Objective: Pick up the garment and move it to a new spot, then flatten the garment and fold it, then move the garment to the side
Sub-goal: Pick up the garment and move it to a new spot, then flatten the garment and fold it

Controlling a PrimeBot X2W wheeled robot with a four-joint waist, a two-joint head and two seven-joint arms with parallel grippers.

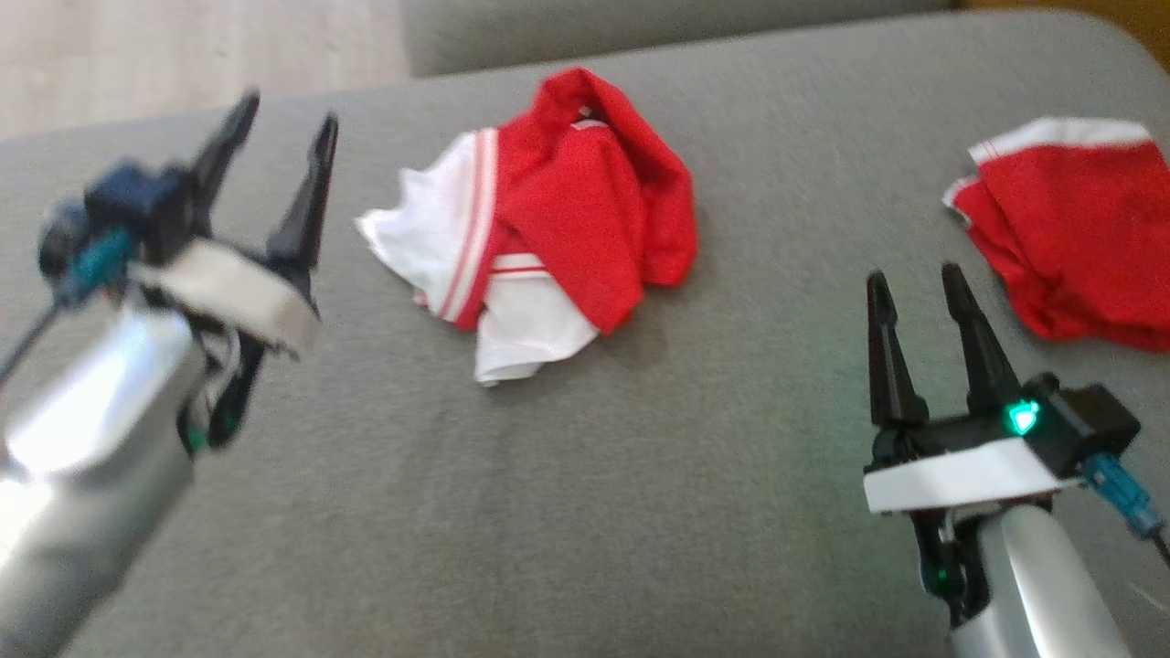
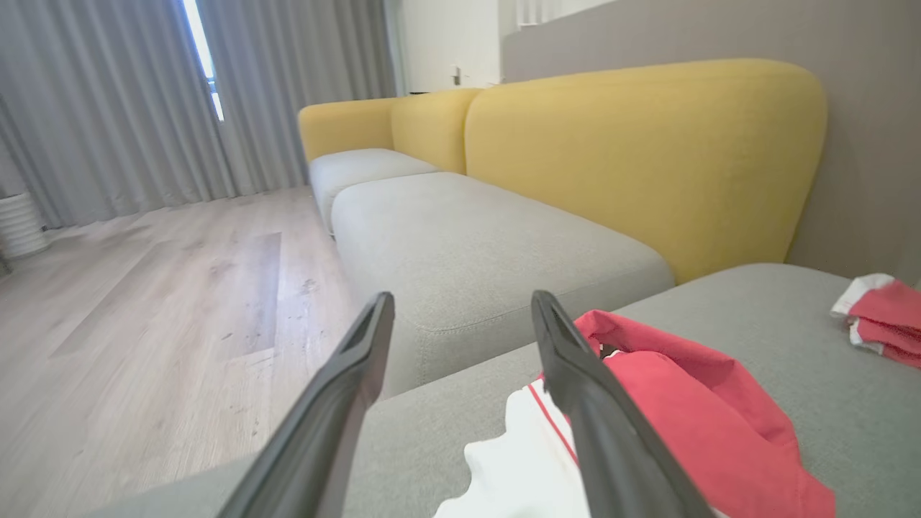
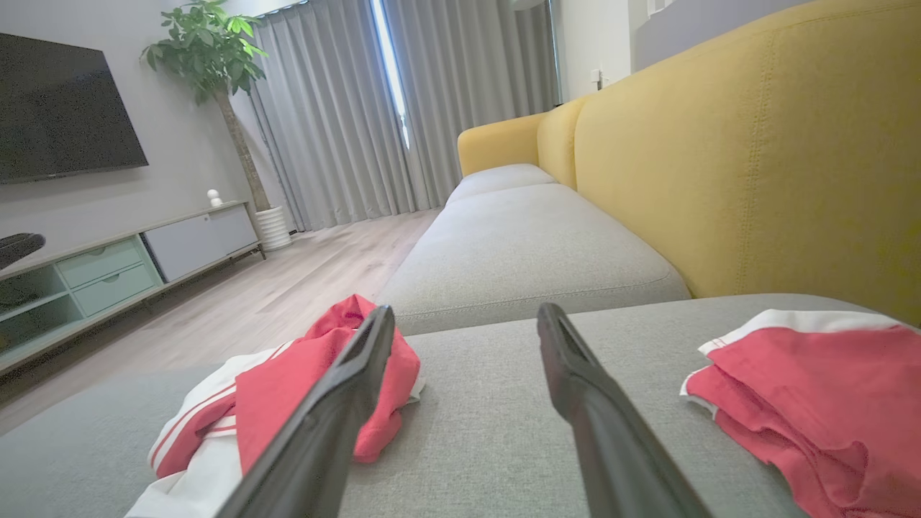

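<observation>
Spread apart and empty, the left gripper (image 1: 288,110) hangs blurred above the grey sofa seat (image 1: 640,475), its two dark fingers holding nothing. Just to its right, clear of the fingers in the head view, lies the crumpled red and white garment (image 1: 567,210), bunched in a heap with its white fabric on the side nearest this gripper. The right gripper (image 1: 914,272) also stands with fingers apart and empty, well above the seat. The heap sits ahead and to its left, and a second red garment (image 1: 1069,228) with white trim, lying flatter, is near its right side. A yellow backrest (image 3: 755,158) rises beyond both.
</observation>
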